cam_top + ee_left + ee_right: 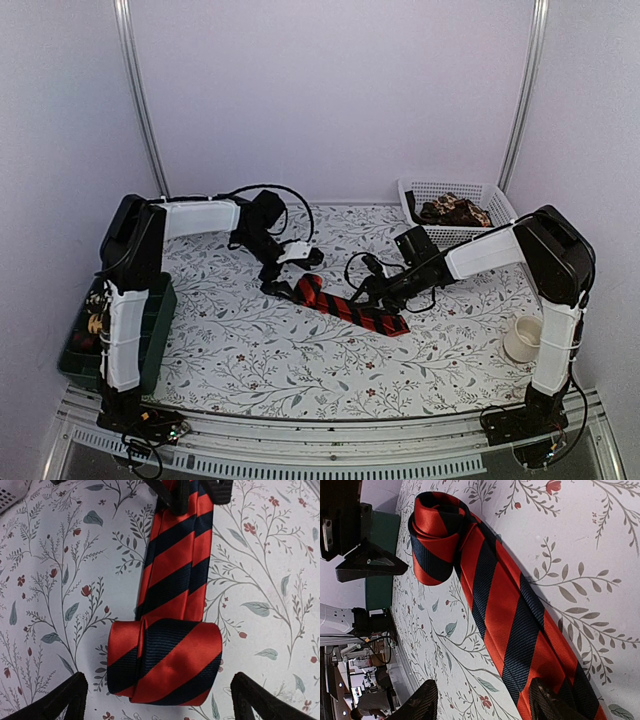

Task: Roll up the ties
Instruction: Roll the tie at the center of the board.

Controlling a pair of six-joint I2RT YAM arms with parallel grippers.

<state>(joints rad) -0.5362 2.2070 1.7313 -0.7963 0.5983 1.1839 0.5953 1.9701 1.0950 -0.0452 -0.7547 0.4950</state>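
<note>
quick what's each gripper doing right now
left gripper: open, either side of the tie's rolled end
right gripper: open, one finger on the tie's flat part

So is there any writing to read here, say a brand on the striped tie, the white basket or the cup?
No text can be read in any view.
Red and black striped tie: no label or brand shows.
White basket and cup: no lettering visible.
Electronics at the arm bases: too small to tell.
</note>
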